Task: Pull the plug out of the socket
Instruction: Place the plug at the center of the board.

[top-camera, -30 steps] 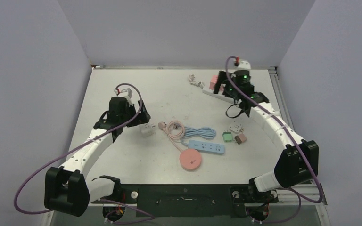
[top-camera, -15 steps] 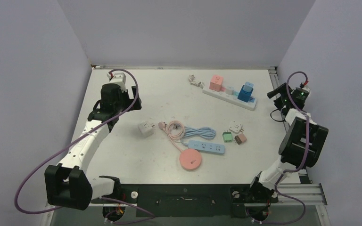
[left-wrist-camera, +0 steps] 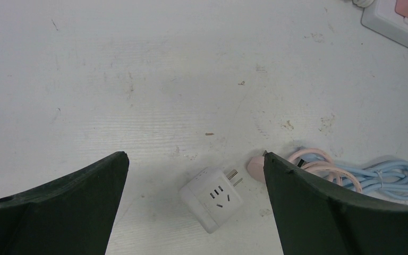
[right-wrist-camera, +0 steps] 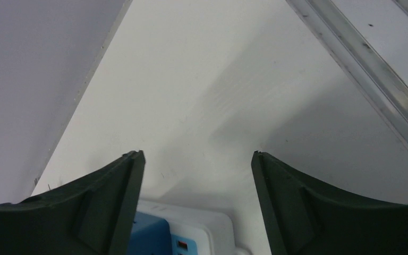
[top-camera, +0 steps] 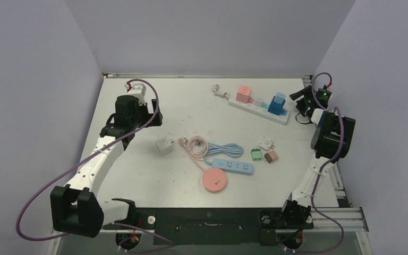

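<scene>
A white cube socket lies on the table with its metal prongs bare. The pink plug lies just right of it, apart from it by a small gap. My left gripper hovers up and left of the cube, open and empty. At the back right a white power strip carries a pink cube and a blue cube. My right gripper is open just past the strip's right end, holding nothing.
The pink cable and a blue cable coil mid-table beside a blue strip and a pink disc. Small green, brown and white adapters lie to the right. A metal rail runs along the right edge.
My left gripper has risen from near the white cube and drawn back to the upper left. The right arm has swung from the power strip out to the table's right edge, its jaws slightly narrower.
</scene>
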Available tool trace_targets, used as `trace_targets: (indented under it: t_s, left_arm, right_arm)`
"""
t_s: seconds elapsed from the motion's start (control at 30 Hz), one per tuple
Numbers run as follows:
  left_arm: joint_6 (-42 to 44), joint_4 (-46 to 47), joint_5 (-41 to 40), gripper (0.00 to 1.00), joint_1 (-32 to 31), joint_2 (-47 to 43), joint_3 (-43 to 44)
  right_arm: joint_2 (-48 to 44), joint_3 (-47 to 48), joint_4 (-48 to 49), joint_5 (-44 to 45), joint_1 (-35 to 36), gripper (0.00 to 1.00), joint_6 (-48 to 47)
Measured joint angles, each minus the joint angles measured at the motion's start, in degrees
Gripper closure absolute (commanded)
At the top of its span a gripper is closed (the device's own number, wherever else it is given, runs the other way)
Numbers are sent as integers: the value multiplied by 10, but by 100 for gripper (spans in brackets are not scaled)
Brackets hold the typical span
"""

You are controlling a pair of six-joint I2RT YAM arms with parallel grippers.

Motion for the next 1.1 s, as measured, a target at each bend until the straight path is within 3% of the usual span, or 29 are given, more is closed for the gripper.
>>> trace_targets:
  t_s: [0.17, 0.3, 0.5, 0.63, 0.8, 0.93, 1.1]
  left_arm:
    - [0, 0, 5, 4, -4, 0, 0]
    - [2, 2, 10, 3, -5, 0, 0]
    - [2, 2, 17, 3, -10, -1, 0]
    - [2, 2, 22, 3, -14, -1, 0]
    - [1, 2, 27, 3, -17, -1, 0]
    - [-1, 2, 29, 3, -20, -1, 0]
    - [-5, 14, 42, 2, -29, -5, -6]
  right_arm:
    - [44, 38, 15, -13, 22, 35, 18]
    - [28, -7, 54, -25, 40, 35, 40]
    - [-104, -201, 81, -47, 71, 33, 71]
    - [-216, -315, 63, -35, 138, 32, 77]
    - [-372, -416, 21, 23, 254, 19, 83]
    - [-467, -427, -40, 83, 283, 5, 62]
    - [-491, -350, -131, 125, 277, 9, -28]
